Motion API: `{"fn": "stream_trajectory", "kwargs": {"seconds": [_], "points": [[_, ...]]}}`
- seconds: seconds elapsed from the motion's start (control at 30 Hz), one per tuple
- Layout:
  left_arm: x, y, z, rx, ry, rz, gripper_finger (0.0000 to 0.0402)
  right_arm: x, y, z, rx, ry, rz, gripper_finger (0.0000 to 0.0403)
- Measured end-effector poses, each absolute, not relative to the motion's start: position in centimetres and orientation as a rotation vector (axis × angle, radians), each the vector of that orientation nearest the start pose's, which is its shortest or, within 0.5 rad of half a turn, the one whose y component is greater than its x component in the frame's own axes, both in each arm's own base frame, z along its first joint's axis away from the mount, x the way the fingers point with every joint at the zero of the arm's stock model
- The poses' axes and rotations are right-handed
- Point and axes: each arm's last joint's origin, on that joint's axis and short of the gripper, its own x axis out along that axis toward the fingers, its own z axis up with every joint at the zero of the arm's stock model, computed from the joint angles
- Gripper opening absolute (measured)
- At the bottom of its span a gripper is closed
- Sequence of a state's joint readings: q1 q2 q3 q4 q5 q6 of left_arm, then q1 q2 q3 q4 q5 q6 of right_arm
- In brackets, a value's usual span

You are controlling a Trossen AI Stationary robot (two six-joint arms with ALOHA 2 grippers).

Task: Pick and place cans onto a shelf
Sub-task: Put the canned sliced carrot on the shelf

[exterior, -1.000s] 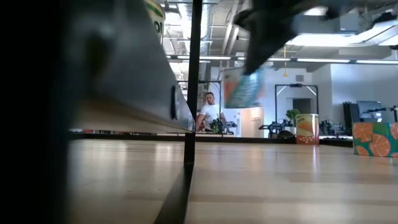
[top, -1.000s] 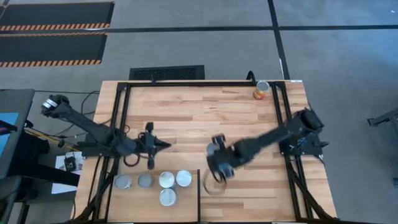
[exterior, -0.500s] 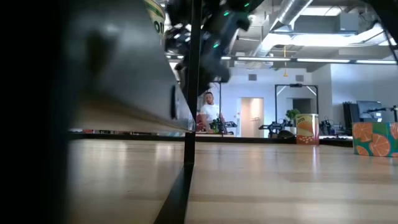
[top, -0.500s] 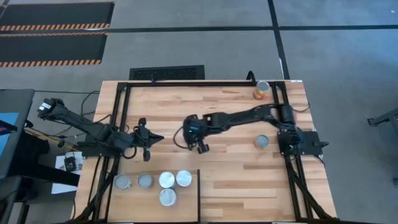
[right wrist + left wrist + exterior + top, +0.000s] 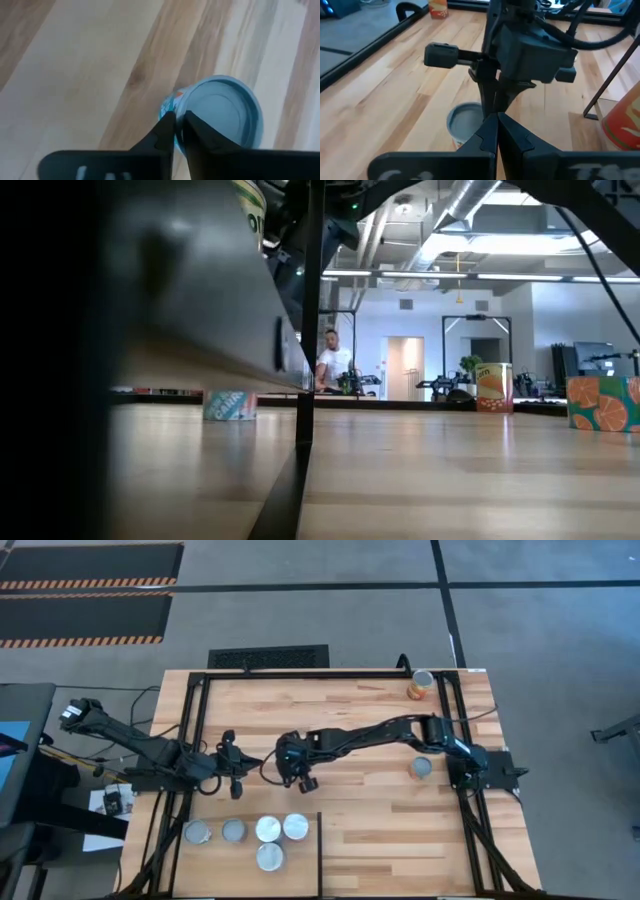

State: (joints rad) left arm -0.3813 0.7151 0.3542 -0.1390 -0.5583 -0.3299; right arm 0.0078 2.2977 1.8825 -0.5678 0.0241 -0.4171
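cans (image 5: 258,840) stand upright in a cluster of five on the shelf (image 5: 300,875) at the lower left of the high view, with two more at the right edge: one (image 5: 421,768) at mid-right, one orange-labelled can (image 5: 421,685) in the upper right corner. another can (image 5: 220,117), blue and orange on its label, sits on the bare wood just under the right gripper (image 5: 178,131) near the frame's centre. these look like rigid, smooth metal cylinders, probably slippery on the sides and of moderate weight, so the best hold is likely across the label at mid-height, with the fingers square to the wall. the right gripper's fingers are almost together above the can's rim, holding nothing. the left gripper (image 5: 497,131), at centre-left in the high view, has its fingers pressed together and empty.
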Motion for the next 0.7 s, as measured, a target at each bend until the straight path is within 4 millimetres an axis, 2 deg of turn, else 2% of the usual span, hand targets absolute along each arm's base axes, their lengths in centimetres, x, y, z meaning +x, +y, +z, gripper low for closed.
{"fn": "stream_trajectory", "kwargs": {"seconds": [0.23,0.3,0.47,0.57,0.7], "points": [[14.6,-4.3,19.8,-0.112,0.450,0.237,0.0000,50.3,1.2,17.9,-0.386,0.926,0.181,0.0120],[14.8,-4.3,19.7,-0.115,0.457,0.236,0.0000,50.2,1.4,18.8,-0.387,0.905,0.161,0.0145],[15.1,-4.5,19.2,-0.100,0.488,0.242,0.0000,49.3,1.8,22.4,-0.405,0.844,0.151,0.0194],[15.4,-4.6,18.9,-0.094,0.508,0.234,0.0000,47.7,2.0,25.3,-0.486,0.866,0.076,0.0187],[16.0,-4.7,18.6,-0.097,0.510,0.236,0.0000,44.7,1.3,29.4,-0.485,0.884,0.040,0.0115]]}}
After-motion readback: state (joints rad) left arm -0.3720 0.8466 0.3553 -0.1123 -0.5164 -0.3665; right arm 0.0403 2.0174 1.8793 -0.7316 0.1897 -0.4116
